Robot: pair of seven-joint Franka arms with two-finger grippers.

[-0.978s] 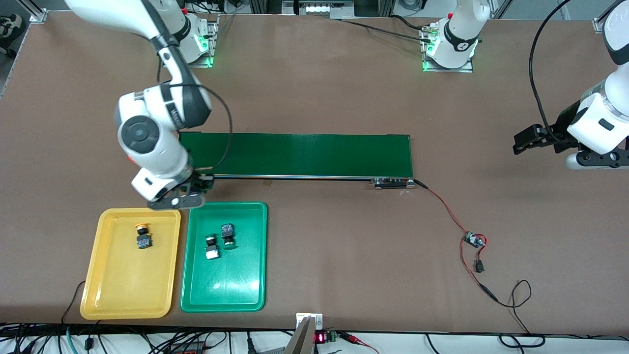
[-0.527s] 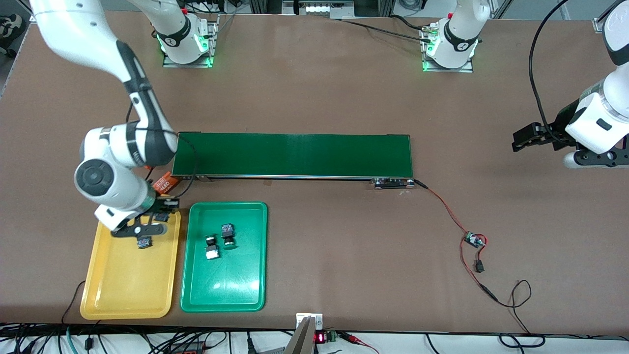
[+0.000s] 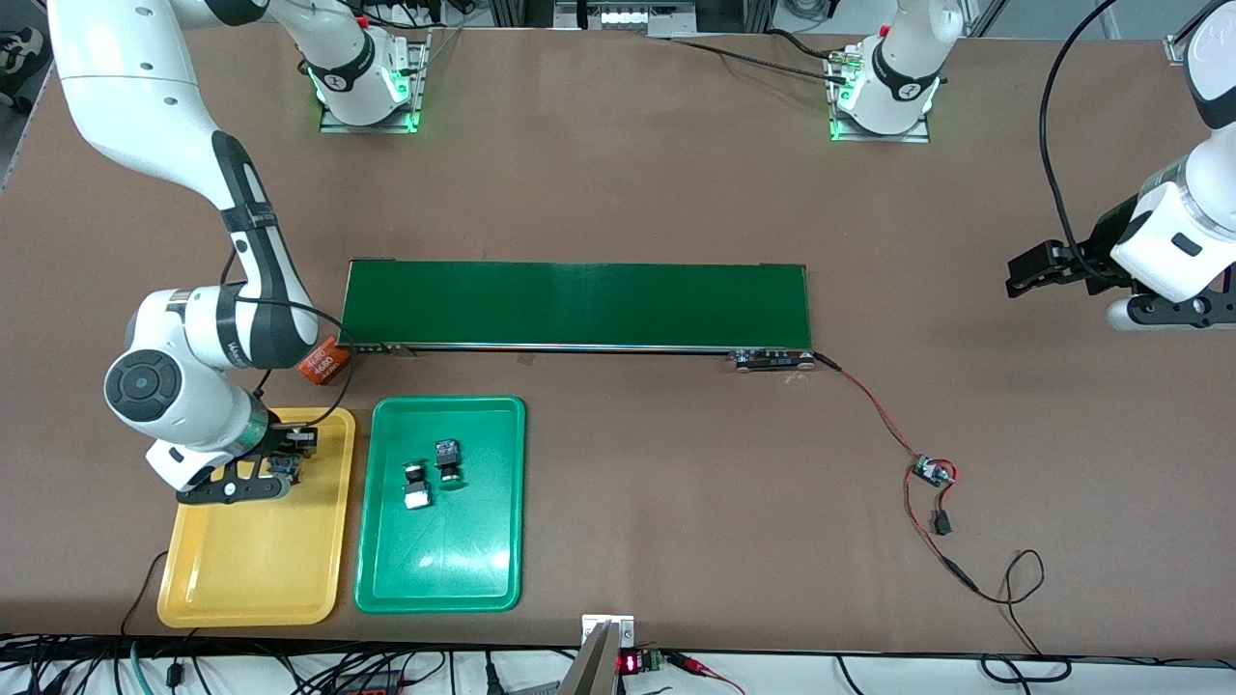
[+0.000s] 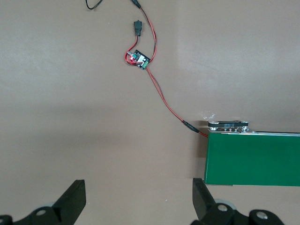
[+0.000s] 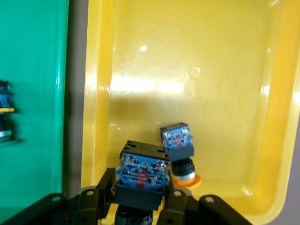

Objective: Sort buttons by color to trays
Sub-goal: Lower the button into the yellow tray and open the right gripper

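Observation:
My right gripper (image 3: 278, 465) is over the yellow tray (image 3: 253, 569), at the end nearest the belt. In the right wrist view the gripper (image 5: 140, 190) is shut on a button (image 5: 142, 174) with a black-blue body; its cap is hidden. A second button (image 5: 179, 143) with an orange cap lies on its side on the yellow tray (image 5: 225, 70) just beside the held one. Two buttons (image 3: 447, 457) (image 3: 416, 486) lie in the green tray (image 3: 444, 565). My left gripper (image 3: 1025, 274) waits open and empty over bare table at the left arm's end.
The long dark-green belt (image 3: 579, 304) lies across the middle, farther from the front camera than the trays. An orange box (image 3: 323, 362) sits at its end near the yellow tray. Red wires and a small circuit board (image 3: 932, 471) trail from the belt's other end.
My right arm has swung from the belt's end to over the yellow tray and come down, and now covers the button lying there. The left arm has barely moved.

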